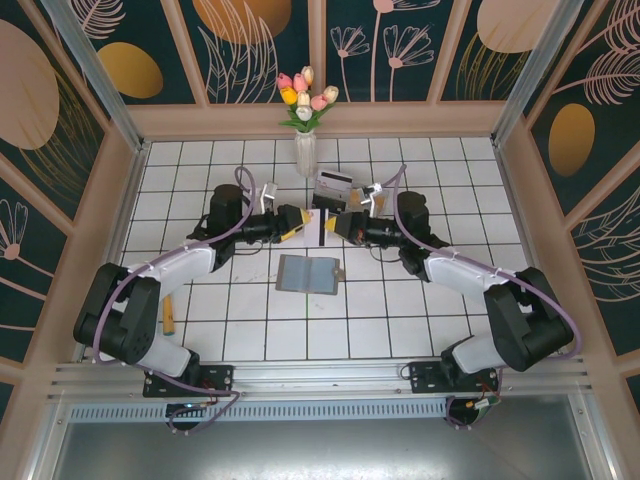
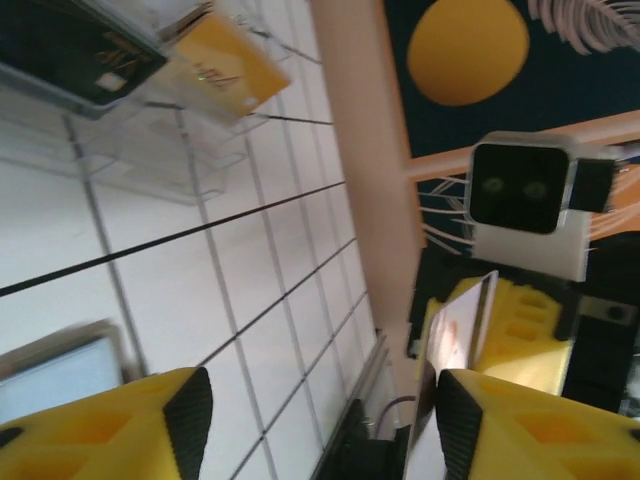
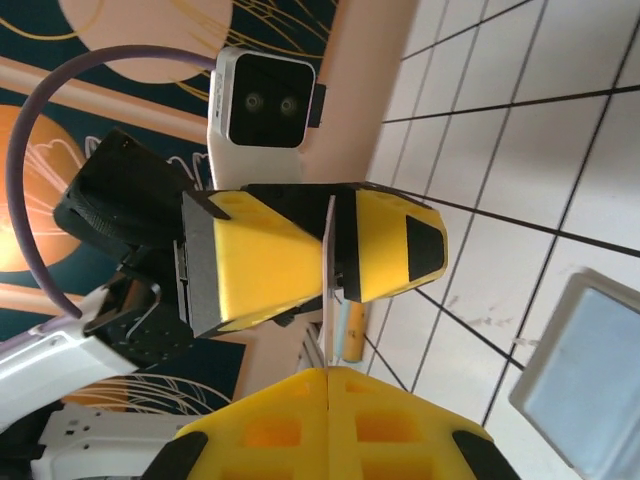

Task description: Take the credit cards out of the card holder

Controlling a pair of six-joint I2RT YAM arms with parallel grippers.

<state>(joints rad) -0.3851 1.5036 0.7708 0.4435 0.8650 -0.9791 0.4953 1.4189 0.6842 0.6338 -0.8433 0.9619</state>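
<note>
The grey card holder (image 1: pixel 308 273) lies open and flat on the white tiles, below both grippers; one panel (image 2: pixel 60 375) is at the lower left of the left wrist view, and a panel (image 3: pixel 590 370) sits at the lower right of the right wrist view. My right gripper (image 1: pixel 338 226) is shut on the edge of a thin white credit card (image 1: pixel 320 228), held upright above the holder. My left gripper (image 1: pixel 298 222) faces it, open, with its fingers either side of the card (image 2: pixel 462 330); one pad (image 2: pixel 455 420) is right beside it. The card's edge (image 3: pixel 329 250) runs between the left gripper's fingers.
A clear plastic tray (image 2: pixel 150 150) holds a dark green card (image 2: pixel 70 50) and a yellow card (image 2: pixel 225 65); the tray (image 1: pixel 335 183) stands behind the grippers. A vase of tulips (image 1: pixel 305 150) is at the back. A yellow cylinder (image 1: pixel 170 315) lies near the left arm.
</note>
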